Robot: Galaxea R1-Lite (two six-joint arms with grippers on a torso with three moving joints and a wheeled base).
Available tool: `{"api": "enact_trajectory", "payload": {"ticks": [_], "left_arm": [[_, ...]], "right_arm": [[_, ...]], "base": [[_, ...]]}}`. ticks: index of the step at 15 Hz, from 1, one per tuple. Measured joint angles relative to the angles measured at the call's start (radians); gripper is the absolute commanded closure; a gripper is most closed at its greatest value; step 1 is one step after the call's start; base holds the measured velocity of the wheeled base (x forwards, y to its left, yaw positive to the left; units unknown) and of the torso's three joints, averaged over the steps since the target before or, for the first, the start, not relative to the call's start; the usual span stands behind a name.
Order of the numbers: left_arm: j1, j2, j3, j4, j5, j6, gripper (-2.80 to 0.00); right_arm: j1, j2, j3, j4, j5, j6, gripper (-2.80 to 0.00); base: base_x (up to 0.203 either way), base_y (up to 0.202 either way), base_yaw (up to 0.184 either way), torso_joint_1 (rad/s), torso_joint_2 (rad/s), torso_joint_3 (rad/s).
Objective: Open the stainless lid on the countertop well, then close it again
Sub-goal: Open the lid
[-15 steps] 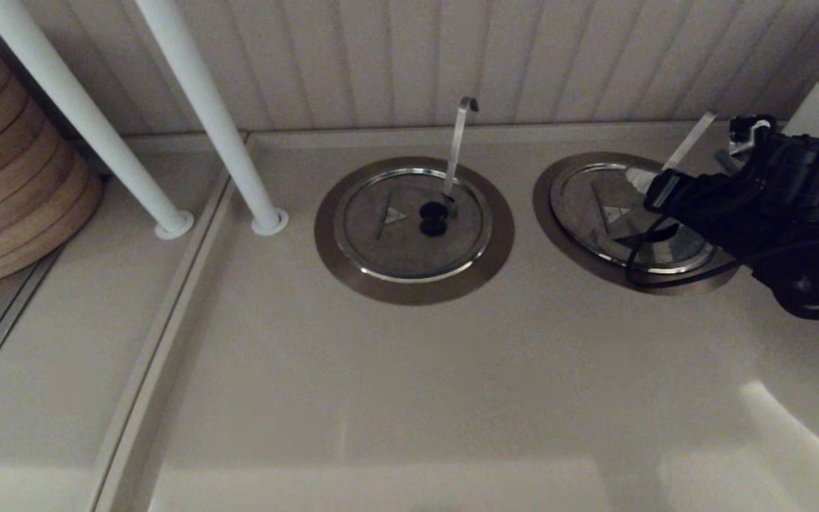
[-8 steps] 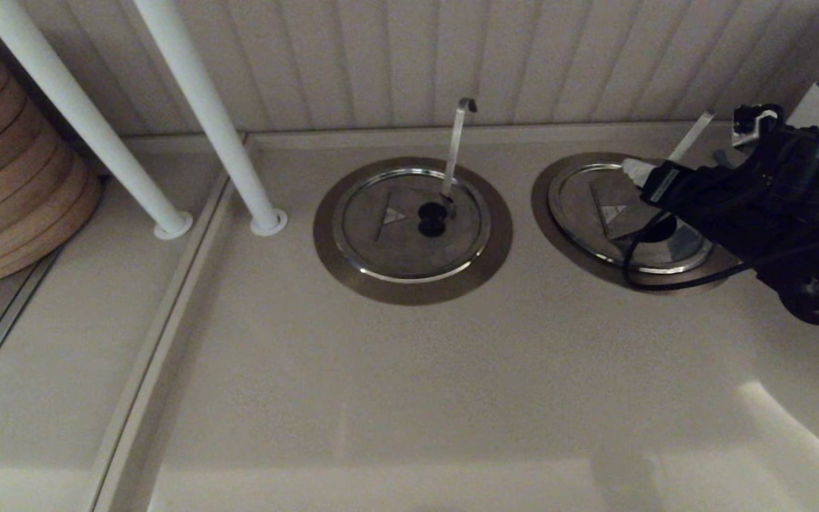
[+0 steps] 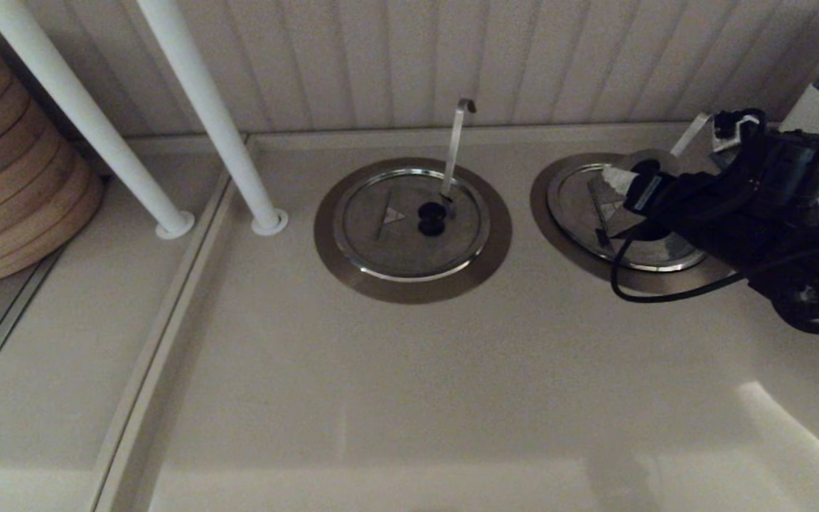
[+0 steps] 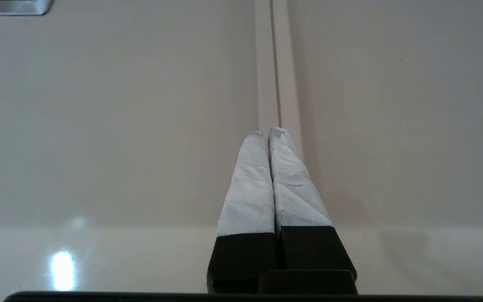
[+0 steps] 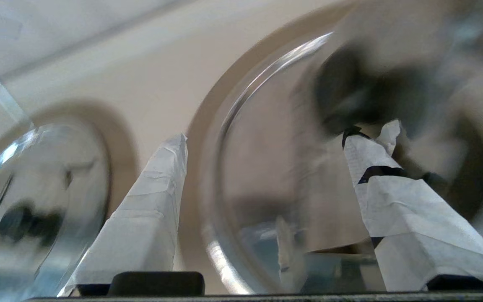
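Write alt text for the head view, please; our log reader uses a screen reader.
The right hand reaches over the stainless lid of the right-side countertop well, its fingers spread above the lid. A second lidded well with a hook-tipped ladle handle sits mid-counter; two white poles and stacked bamboo steamers stand to the left.

head: high, looking down | wrists: low, close | shared by head and right wrist: stainless lid (image 3: 598,206)

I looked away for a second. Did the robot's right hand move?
Yes. The right gripper has slid left across the stainless lid, toward the other lid.
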Motion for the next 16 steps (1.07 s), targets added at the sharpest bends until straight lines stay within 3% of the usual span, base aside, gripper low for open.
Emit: {"api": "enact_trajectory", "payload": {"ticks": [11,14,16], "left_arm": [[0.000,0.000,0.000,0.000,0.000,0.000,0.00],[0.000,0.000,0.000,0.000,0.001,0.000,0.00],[0.000,0.000,0.000,0.000,0.001,0.000,0.00]], "right_arm": [[0.072,-0.012,0.031,-0.037,-0.060,-0.020,-2.80],[0.032,0.011,-0.001,-0.048,-0.156,-0.119,-2.80],[0.006,0.049,-0.051,-0.053,-0.225,-0.141,-2.80]], "base": [[0.000,0.000,0.000,0.000,0.00,0.000],[0.000,0.000,0.000,0.000,0.00,0.000],[0.000,0.000,0.000,0.000,0.00,0.000]]}}
